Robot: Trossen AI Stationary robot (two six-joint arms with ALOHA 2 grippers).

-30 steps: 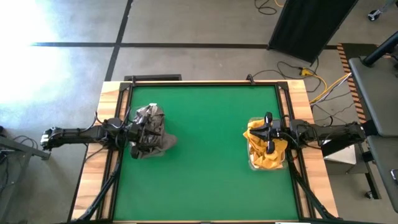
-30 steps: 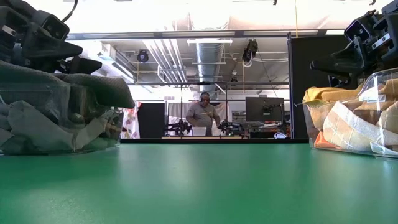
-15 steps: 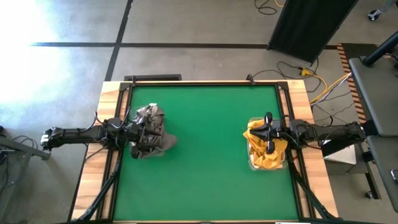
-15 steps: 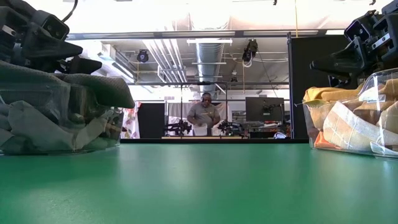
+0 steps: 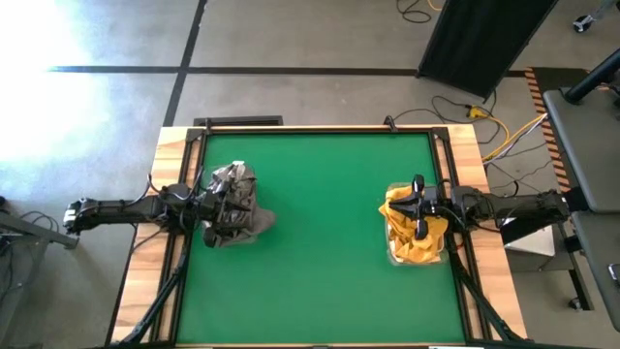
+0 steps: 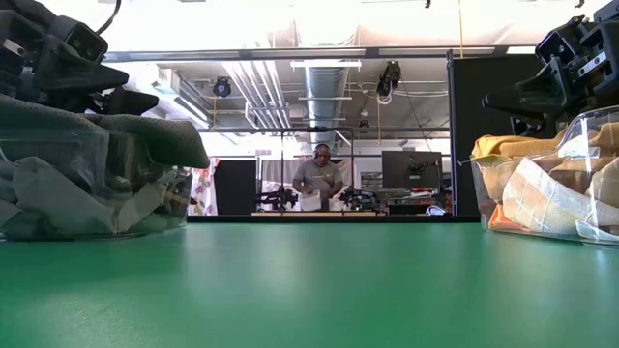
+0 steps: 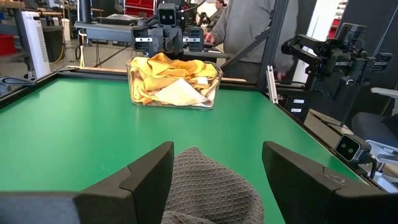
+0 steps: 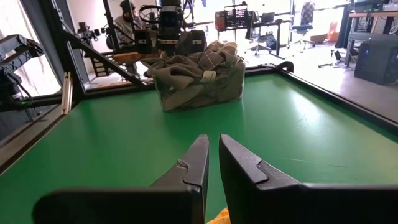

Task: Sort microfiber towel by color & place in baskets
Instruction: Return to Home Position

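Green table (image 5: 320, 271) in a workshop room: left bin (image 8: 186, 98) of grey towels (image 5: 237, 199), right bin (image 7: 140, 93) of orange-yellow towels (image 5: 412, 247)
Low view cuts both bins off at the picture's edges; from above, the left bin's walls are mostly hidden under cloth and arm. Grey towels heaped, one hanging over the rim toward the table's middle. Orange-yellow towels piled above the rim. Left gripper (image 7: 216, 149) over the grey heap, fingers spread wide, holding nothing. Right gripper (image 8: 212, 142) over the orange-yellow pile, fingers almost together, nothing seen between them. Person (image 6: 316, 179) far behind, indistinct
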